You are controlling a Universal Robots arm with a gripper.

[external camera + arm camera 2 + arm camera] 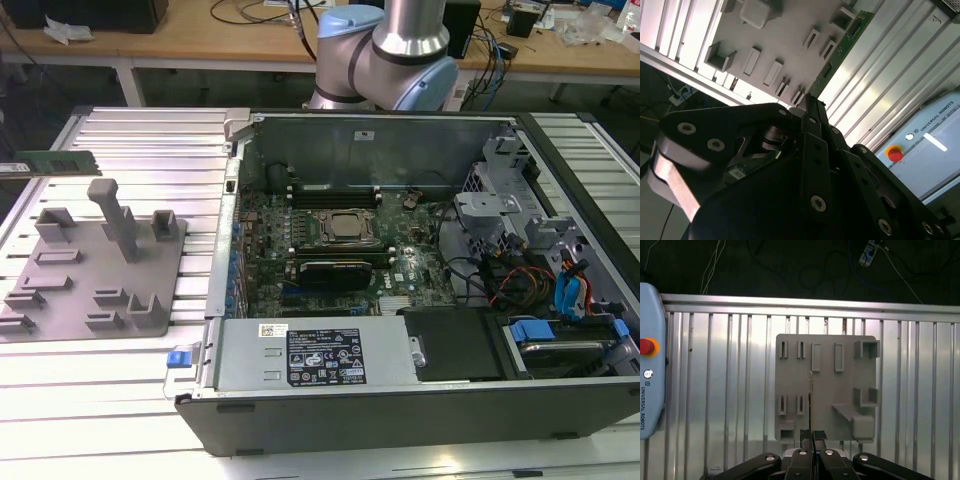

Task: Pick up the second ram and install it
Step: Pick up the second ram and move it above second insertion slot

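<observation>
Evidently we hold the second ram (847,45) pinched tight in the hand (812,434) above the grey holder plate (827,390) — installing, we judge, calls for squaring it to a slot on the motherboard (265,225).

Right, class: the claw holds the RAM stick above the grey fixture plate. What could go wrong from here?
1. The claw seems to pinch the second ram near one end, so it may tilt or slip.
2. It could clip the computer case wall when carried across.
3. Loose cables beside the motherboard might snag it.
</observation>
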